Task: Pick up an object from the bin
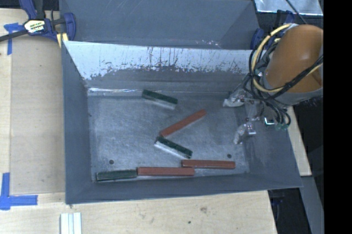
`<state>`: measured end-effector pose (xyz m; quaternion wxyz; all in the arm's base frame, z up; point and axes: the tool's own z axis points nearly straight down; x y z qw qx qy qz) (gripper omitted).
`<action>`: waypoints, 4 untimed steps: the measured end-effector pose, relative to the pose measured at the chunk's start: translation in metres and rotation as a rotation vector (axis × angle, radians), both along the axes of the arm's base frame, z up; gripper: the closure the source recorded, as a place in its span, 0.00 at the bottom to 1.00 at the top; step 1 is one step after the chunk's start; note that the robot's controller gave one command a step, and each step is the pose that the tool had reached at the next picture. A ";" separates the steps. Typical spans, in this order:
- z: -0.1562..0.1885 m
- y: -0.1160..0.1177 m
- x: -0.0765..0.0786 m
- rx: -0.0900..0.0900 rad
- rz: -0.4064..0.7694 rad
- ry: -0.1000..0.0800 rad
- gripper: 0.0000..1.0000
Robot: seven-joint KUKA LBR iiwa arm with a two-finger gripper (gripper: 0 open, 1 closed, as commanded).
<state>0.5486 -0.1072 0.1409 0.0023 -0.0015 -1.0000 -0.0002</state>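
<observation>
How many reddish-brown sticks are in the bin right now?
3: tilted stick at centre, long stick lowest in view, short stick by its right end. None seems hidden.

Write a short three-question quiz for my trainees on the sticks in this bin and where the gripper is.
1. Count: how many reddish-brown sticks lie in the bin?
2. True or false: the gripper is at the left side of the bin in the camera view.
3. Choose one: which stick lies nearest the bin's back wall? A) a dark green stick; B) a reddish-brown one; C) a blue one.

Key
1. Three: one tilted in the middle, two along the front wall.
2. False: it is at the right side.
3. A.
</observation>
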 end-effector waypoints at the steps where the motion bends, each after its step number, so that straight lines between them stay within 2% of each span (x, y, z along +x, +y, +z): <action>1: 0.004 0.000 0.002 -0.001 0.003 -0.008 0.00; 2: -0.018 0.017 0.032 -0.006 0.079 -0.016 0.00; 3: -0.061 0.055 0.027 -0.005 0.186 -0.042 1.00; 4: -0.061 0.055 0.027 -0.005 0.186 -0.041 1.00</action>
